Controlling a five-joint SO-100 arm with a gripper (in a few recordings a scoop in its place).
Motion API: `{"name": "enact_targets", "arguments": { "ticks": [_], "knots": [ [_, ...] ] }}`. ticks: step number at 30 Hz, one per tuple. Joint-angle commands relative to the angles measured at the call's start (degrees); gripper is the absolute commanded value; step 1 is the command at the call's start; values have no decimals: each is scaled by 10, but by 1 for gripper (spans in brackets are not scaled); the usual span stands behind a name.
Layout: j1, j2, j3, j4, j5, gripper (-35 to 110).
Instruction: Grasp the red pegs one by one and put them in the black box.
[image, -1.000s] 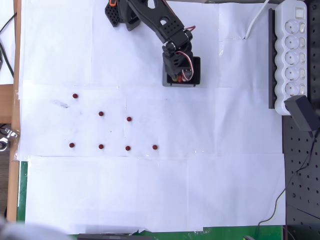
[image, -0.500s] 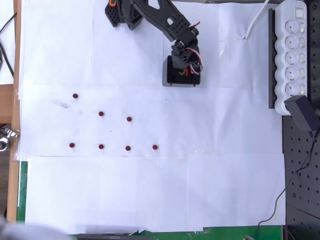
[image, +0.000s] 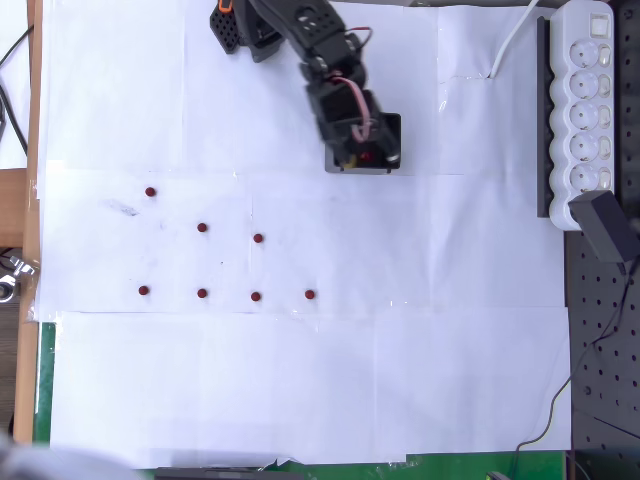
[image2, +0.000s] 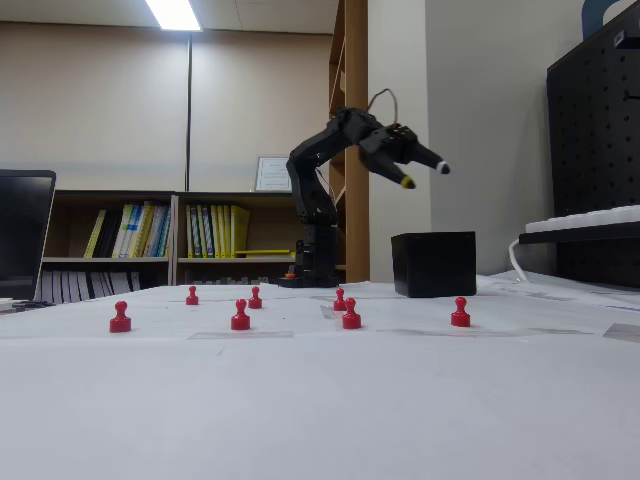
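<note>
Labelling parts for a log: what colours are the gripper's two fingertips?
One fingertip is yellow, the other white; clearest in the fixed view.

1. White paper sheets cover the table, matt, faintly creased, with clear tape glinting along the seams.
2. The red pegs look like smooth moulded plastic, slightly shiny in the fixed view.
3. The black box is plastic, its outer wall dull in the fixed view, and a red spot shows on its glossy inside from overhead.
4. The arm is matt black plastic, with perforated panels.
5. The power strip at the right edge is smooth white plastic.
6. A wooden strip runs down the left edge.
</note>
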Motion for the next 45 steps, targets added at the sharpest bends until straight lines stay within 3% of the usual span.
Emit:
{"name": "enact_targets", "arguments": {
  "ticks": [1,8,20,45],
  "knots": [
    [66,-23,-77,-100,95,24],
    [127,70,-185,-289,150,24],
    [189,292,-221,-580,153,23],
    [213,502,-62,-624,163,22]
  ]
}}
